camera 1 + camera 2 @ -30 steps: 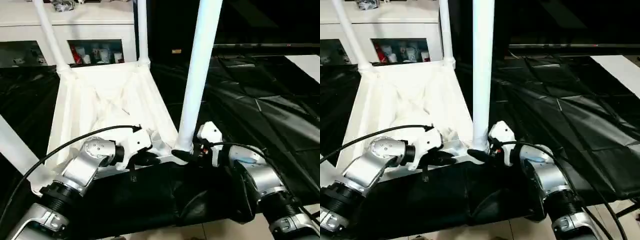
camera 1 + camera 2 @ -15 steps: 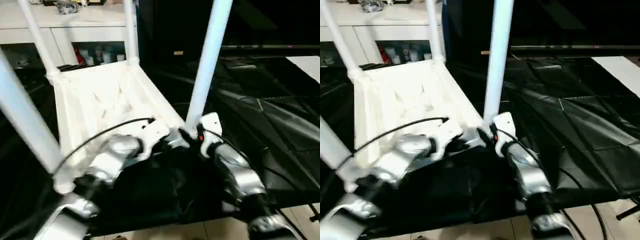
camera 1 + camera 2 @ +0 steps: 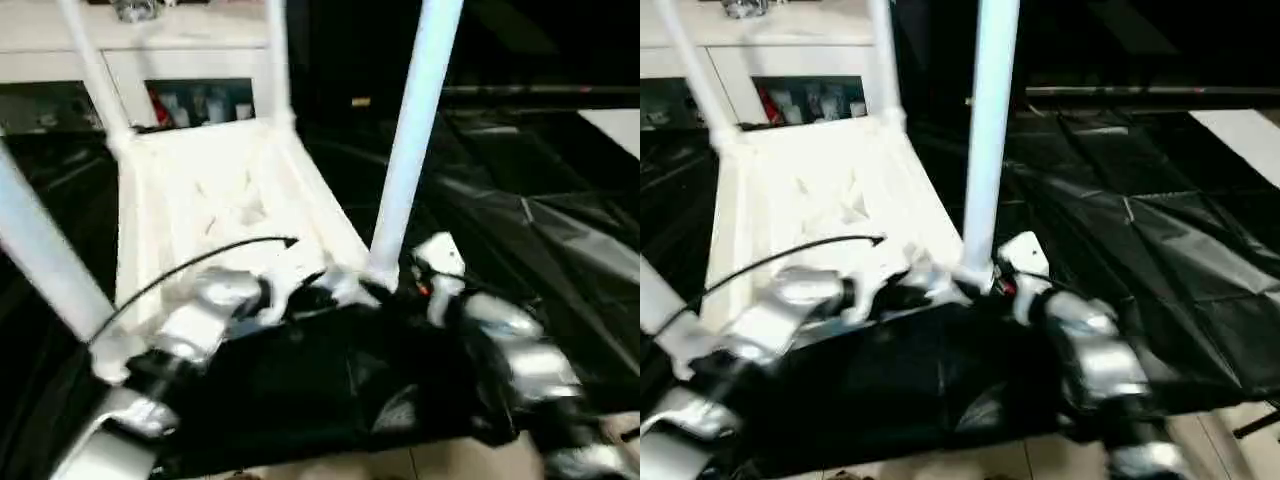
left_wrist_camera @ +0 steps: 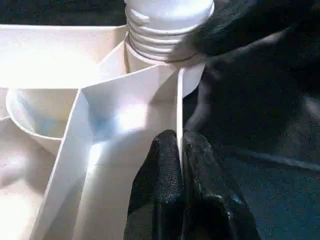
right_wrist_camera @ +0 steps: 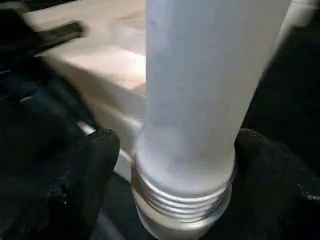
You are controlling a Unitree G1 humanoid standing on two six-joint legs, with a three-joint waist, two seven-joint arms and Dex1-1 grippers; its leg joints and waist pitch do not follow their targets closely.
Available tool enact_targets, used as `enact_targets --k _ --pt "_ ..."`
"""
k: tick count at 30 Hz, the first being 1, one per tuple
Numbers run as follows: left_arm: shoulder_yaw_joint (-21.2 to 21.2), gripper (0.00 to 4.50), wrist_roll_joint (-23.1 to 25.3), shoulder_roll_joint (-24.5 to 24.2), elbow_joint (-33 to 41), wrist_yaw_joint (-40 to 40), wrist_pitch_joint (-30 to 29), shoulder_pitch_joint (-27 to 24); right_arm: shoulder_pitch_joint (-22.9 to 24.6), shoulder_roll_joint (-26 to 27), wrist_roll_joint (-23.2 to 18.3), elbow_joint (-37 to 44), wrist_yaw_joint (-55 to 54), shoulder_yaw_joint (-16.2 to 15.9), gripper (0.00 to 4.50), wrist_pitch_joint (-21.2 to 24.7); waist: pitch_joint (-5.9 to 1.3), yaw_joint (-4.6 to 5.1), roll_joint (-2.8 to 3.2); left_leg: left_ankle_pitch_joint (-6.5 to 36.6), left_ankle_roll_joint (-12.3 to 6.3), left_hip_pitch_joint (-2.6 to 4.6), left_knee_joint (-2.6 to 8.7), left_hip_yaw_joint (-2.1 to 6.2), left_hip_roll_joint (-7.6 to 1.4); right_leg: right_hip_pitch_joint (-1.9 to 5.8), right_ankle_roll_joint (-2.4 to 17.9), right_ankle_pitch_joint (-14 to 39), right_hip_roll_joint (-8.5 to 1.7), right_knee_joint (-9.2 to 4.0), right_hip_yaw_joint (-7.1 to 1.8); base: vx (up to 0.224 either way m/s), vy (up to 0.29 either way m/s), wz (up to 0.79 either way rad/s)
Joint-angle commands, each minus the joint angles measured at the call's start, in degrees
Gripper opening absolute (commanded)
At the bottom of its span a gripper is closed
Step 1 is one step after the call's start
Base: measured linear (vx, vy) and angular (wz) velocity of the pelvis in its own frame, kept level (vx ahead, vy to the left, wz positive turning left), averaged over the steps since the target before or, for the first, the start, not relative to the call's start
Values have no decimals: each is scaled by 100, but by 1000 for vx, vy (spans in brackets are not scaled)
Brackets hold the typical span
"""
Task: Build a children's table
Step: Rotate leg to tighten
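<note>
Honestly looks dicey: right gripper (image 5: 170,180) spread wide either side of the near leg (image 3: 410,150), pads apart from it, threads showing above the socket, so could wobble or cross-thread. Left gripper (image 4: 181,150) pinched shut on the upturned table (image 3: 200,200) rim; earlier, right fingers sat tighter.

Motion blur smears both silver forearms (image 3: 190,325); glare washes out the white plastic table's ribbed underside (image 4: 125,112) against dim black drapery (image 3: 1160,250).

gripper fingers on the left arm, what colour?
Black; the fingers show best in the left wrist view, pinching a white rib.
</note>
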State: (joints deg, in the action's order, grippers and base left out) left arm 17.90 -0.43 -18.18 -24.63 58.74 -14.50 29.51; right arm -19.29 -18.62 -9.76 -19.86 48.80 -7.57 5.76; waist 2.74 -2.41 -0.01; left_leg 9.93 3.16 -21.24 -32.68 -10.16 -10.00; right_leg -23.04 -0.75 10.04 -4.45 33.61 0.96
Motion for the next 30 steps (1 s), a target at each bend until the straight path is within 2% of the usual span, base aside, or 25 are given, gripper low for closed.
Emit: enact_targets --k 1,3,6,8,10,13,14,17,18,22,25,26,27,30 --pt "5 0 -389 68 91 362 225 -125 20 -47 -122 234 406 -155 390 -5 -301 -18 -184 1549 -410 26 356 38 -242 159 856 2400 -308 -477 -148 0 0 0" --pt "21 0 -474 -72 222 595 205 -170 61 -231 -163 307 704 -158 390 35 -303 -46 -171 1521 -399 46 344 33 -255 136 892 2372 -304 -460 -163 0 0 0" --pt "30 0 -534 -234 355 858 200 -224 59 -373 -130 333 845 -213 390 59 -313 -73 -168 1394 -396 33 343 32 -258 159 967 2122 -290 -413 -153 0 0 0" --pt "32 0 -566 -311 449 1037 169 -269 17 -409 -117 276 881 -243 390 75 -322 -74 -158 1237 -402 31 339 25 -260 172 1086 1750 -282 -373 -147 0 0 0" --pt "22 0 -571 -337 482 1109 161 -293 -17 -427 -52 214 907 -279 390 27 -324 -74 -157 1210 -412 28 333 22 -258 178 1118 1683 -281 -364 -145 0 0 0" --pt "8 0 -558 -367 503 1126 168 -323 -75 -409 42 111 897 -324 364 -54 -327 -82 -173 1162 -432 31 325 12 -258 188 1184 1539 -280 -346 -142 0 0 0" --pt "5 0 -558 -383 539 1131 150 -345 -78 -386 17 105 918 -316 353 -61 -322 -81 -194 1175 -432 24 327 12 -258 191 1175 1571 -283 -345 -141 0 0 0" --pt "-13 0 -550 -396 564 1095 139 -366 -71 -344 -42 106 937 -296 328 -75 -311 -87 -190 1275 -379 37 334 16 -262 182 1085 1843 -295 -368 -147 0 0 0" --pt "-19 0 -545 -403 564 1084 141 -371 -68 -351 -38 105 945 -309 317 -83 -311 -83 -208 1276 -374 34 333 15 -261 185 1071 1859 -293 -368 -146 0 0 0" --pt "-61 0 -510 -406 562 1055 136 -397 -31 -354 -49 102 954 -302 286 -73 -317 -85 -206 1198 -377 30 326 15 -257 191 1058 1788 -294 -356 -148 0 0 0" --pt "-105 0 -430 -345 472 855 133 -373 36 -266 -136 70 763 -170 278 6 -316 -89 -212 1160 -393 27 320 11 -251 193 1068 1756 -294 -355 -147 0 0 0" --pt "-146 0 -339 -233 356 563 148 -308 98 -93 -209 -6 410 22 278 52 -313 -85 -240 1177 -393 24 321 10 -250 194 1053 1807 -291 -360 -143 0 0 0" --pt "-156 0 -311 -196 317 473 156 -286 117 -42 -217 -29 302 70 275 54 -296 -84 -216 1248 -363 37 330 7 -258 166 1025 1941 -293 -384 -152 0 0 0" --pt "-189 0 -104 94 15 -152 182 -94 218 297 -106 -160 -469 236 274 84 -298 -68 -221 1359 -218 41 351 27 -250 162 928 2199 -290 -402 -139 0 0 0"
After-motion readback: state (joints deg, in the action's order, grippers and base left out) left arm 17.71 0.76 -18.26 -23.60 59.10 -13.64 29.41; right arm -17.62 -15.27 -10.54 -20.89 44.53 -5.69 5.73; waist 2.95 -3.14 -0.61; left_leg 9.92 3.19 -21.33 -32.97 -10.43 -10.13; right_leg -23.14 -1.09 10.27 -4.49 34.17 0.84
